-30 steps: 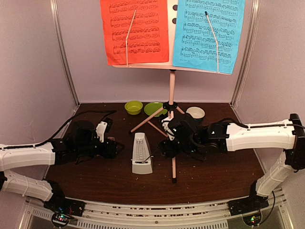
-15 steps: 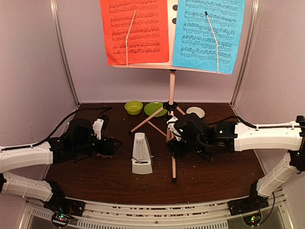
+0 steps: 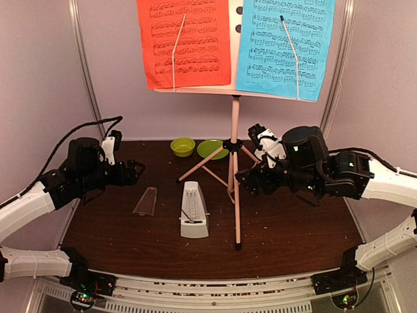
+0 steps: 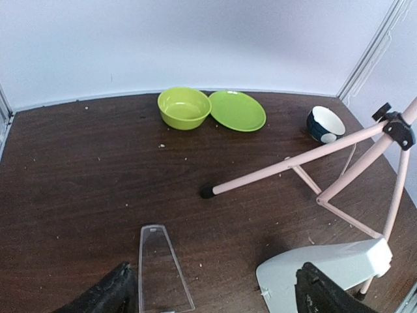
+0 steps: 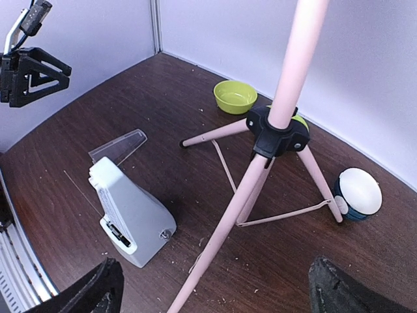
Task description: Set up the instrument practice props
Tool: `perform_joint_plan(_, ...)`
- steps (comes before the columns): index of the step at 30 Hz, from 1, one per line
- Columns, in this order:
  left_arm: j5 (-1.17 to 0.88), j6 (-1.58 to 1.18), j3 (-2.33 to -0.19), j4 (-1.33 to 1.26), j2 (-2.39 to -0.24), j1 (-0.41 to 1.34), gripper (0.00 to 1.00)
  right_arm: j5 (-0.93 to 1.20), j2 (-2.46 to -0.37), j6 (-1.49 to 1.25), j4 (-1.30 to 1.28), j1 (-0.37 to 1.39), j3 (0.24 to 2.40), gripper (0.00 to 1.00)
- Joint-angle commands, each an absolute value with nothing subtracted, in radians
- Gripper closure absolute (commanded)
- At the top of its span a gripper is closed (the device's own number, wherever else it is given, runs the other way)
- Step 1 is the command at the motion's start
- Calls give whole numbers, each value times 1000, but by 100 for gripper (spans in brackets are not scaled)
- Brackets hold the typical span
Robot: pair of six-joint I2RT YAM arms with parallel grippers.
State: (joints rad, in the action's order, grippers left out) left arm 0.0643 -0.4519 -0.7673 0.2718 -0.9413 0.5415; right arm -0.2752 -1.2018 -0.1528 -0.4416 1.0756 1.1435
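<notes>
The pale pink music stand [image 3: 234, 130] rises mid-table on tripod legs [image 5: 225, 225], with a red page [image 3: 184, 42] and a cyan page [image 3: 285, 45] on its tray. In front of it, to the left, sits the white metronome [image 3: 193, 210] [image 5: 127, 212], its pendulum face uncovered. Its clear cover [image 3: 145, 202] [image 4: 163, 270] lies flat on the table to the metronome's left. My left gripper [image 3: 133, 171] [image 4: 212, 300] hovers open, up and left of the cover, holding nothing. Right of the stand pole, my right gripper [image 3: 249, 181] [image 5: 218, 293] is raised and open, also empty.
A lime-green bowl [image 4: 184, 107] and a lime-green plate [image 4: 237, 109] sit by the back wall. A small white-and-dark bowl [image 5: 357, 192] rests behind the stand's right leg. Grey walls enclose the table on three sides. Crumbs dot the dark wood.
Both arms have lifted and drawn back, the left away from the metronome, the right from the stand pole. Both jaws opened wider. The clear cover now shows on the table.
</notes>
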Motion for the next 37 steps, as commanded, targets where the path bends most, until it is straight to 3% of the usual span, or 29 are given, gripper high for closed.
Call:
perform_joint_plan(1, 19, -378, -922, 386, -987, 537, 12, -216, -1143, -203, -443, 1031, 1157, 0)
perform_joint_plan(2, 12, -375, -945, 398, -993, 538, 6, -206, -1127, -210, -437, 1022, 1151, 0)
perform_joint_plan(4, 12, -374, -985, 429, -1005, 537, 2, -186, -1094, -230, -422, 1000, 1128, 0)
perform_joint_plan(11, 27, -427, -1027, 509, -989, 537, 2, -157, -936, -321, -384, 920, 984, 0)
perform_joint_plan(26, 168, -606, -831, 647, -963, 537, 2, -187, -616, -482, -337, 855, 552, 0)
perform_joint_plan(37, 195, -635, -782, 567, -981, 537, 2, -204, -567, -515, -323, 845, 486, 0)
